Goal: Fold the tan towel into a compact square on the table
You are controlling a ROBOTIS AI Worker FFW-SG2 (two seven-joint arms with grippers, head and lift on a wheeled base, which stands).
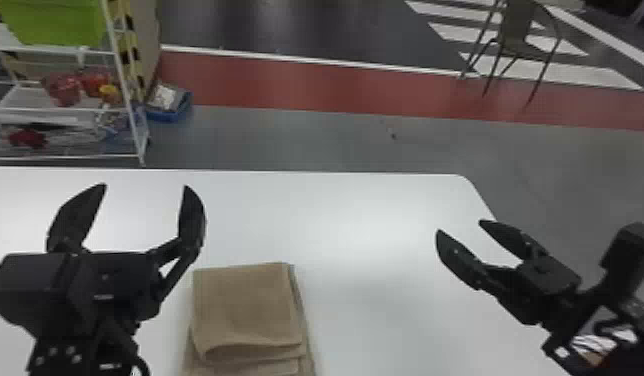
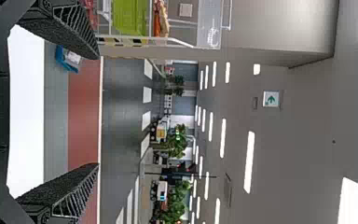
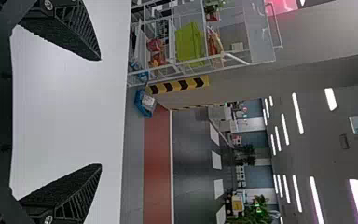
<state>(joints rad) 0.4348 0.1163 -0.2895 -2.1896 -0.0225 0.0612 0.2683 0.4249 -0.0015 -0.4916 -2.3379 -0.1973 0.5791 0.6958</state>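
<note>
A smooth white bench (image 1: 376, 240) is seen in the head view, bounded by a nearly straight far edge and rounded off at its far right corner; on it, left of the view's centre, the tan towel (image 1: 246, 305) is laid flat in stacked folds; lower layers are exposed along its right side and beneath the curved near fold.

A hall with a white rack (image 1: 26, 100) beyond the white surface (image 1: 366, 215).
The rack holds a green bin (image 1: 61, 22); just beside it, a blue tray (image 1: 168, 117) sits on the gray floor (image 1: 286, 140). A red band (image 1: 311, 85) runs rightward from near the rack toward a chair (image 1: 516, 35). Farther off than the rack stand plants (image 2: 178, 144), with bright ceiling lights (image 2: 249, 161) overhead.
</note>
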